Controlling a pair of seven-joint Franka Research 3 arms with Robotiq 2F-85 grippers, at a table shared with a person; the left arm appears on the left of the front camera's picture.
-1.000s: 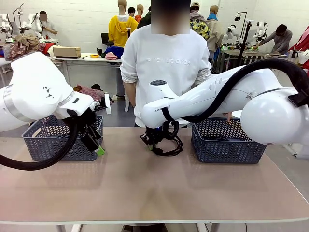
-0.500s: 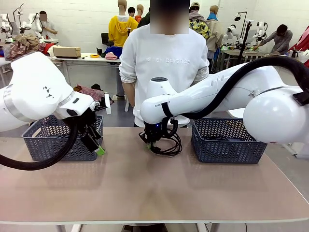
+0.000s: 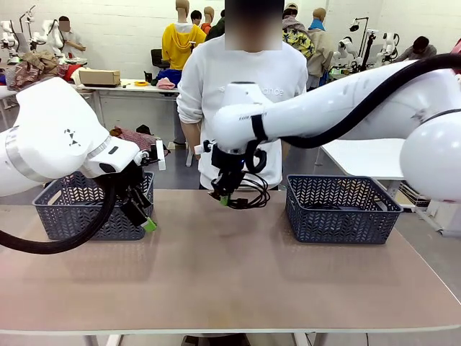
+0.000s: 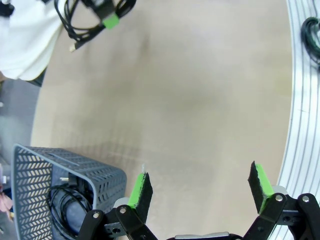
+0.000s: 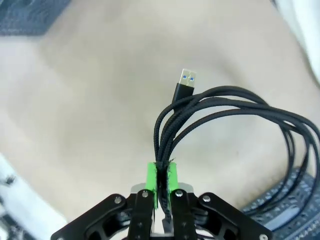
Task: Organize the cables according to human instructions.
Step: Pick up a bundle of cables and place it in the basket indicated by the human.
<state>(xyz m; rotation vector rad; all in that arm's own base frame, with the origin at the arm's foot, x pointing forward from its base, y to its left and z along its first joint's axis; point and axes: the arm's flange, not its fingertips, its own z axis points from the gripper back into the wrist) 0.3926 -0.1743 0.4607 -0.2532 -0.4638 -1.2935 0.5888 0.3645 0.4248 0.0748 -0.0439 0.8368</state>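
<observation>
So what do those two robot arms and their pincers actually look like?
Both arms are smooth, rounded white shells with thick black hoses looping alongside. The left gripper and right gripper are black, jointed, two-fingered, with bright green pads on the fingertips.

Left tool [image 4: 200, 187] gapes over table [image 4: 200, 90] beside basket [image 4: 35, 175] holding cable [image 4: 62, 202].

a robotics lab: other worktables [image 3: 137, 88], people at them, cardboard box [image 3: 99, 76], white walls

1 coiled black cable [image 3: 248, 193] hangs lifted above the table; another [image 4: 65, 200] lies in a basket.
</observation>
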